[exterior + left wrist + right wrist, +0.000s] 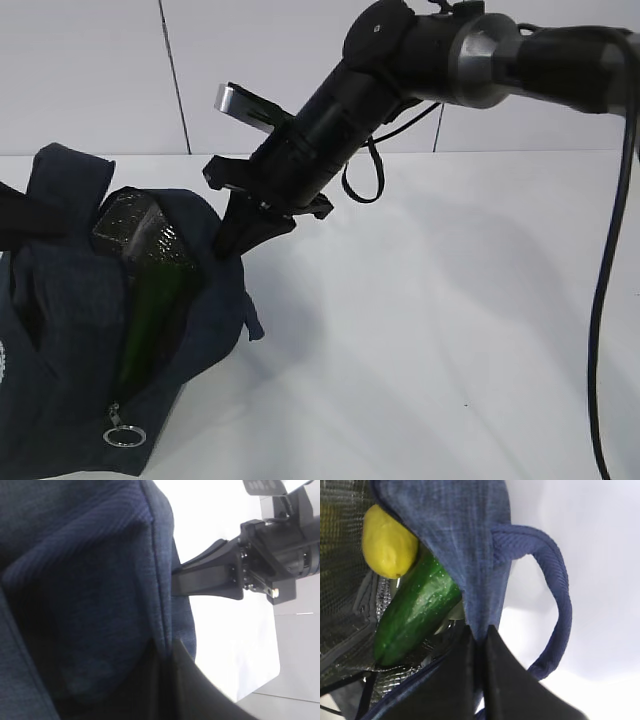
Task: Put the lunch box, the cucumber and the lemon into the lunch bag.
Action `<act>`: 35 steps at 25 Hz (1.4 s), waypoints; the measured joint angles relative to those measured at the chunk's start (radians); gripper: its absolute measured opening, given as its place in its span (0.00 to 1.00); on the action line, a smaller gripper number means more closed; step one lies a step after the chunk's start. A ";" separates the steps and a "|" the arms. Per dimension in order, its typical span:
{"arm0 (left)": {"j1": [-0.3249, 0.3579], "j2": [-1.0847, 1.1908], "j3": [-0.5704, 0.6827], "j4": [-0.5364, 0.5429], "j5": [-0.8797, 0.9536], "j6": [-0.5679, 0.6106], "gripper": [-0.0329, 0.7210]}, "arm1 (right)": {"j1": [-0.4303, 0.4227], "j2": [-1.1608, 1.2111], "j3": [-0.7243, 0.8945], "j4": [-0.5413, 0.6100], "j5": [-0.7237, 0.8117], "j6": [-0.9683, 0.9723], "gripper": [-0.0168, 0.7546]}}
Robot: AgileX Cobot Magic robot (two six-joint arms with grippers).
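Note:
The navy lunch bag [70,330] stands at the table's left with its top open and silver lining showing. Inside it lie the dark green cucumber [417,607] and, above it, the yellow lemon [387,542]; the cucumber [150,310] also shows from outside. A pale sliver under the cucumber could be the lunch box, I cannot tell. My right gripper [479,630] is shut on the bag's fabric rim beside a strap handle [555,580], and it [228,240] reaches in from the upper right. My left gripper [167,647] is shut on the bag's fabric at the opposite side.
The white table [420,330] stretches to the right of the bag, with a white wall behind. The metal ring pull [124,436] hangs at the bag's front corner. A black cable [605,330] of the right arm drops along the right edge.

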 joint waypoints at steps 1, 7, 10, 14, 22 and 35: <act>0.000 0.000 0.000 -0.002 -0.002 0.007 0.04 | 0.000 -0.003 0.000 -0.021 -0.002 0.000 0.03; 0.000 0.000 0.000 -0.007 -0.036 0.029 0.04 | 0.002 -0.069 0.000 -0.156 0.000 0.039 0.03; 0.000 0.000 0.000 -0.007 -0.064 0.039 0.04 | 0.002 -0.094 0.000 -0.184 0.002 0.059 0.03; 0.000 0.000 0.000 -0.007 -0.078 0.043 0.04 | 0.002 -0.126 0.000 -0.203 0.004 0.077 0.03; -0.169 0.000 0.000 -0.001 -0.240 0.059 0.04 | 0.002 -0.181 0.002 -0.298 0.009 0.131 0.03; -0.382 0.068 -0.047 -0.055 -0.364 0.061 0.04 | 0.077 -0.226 0.011 -0.482 0.019 0.253 0.03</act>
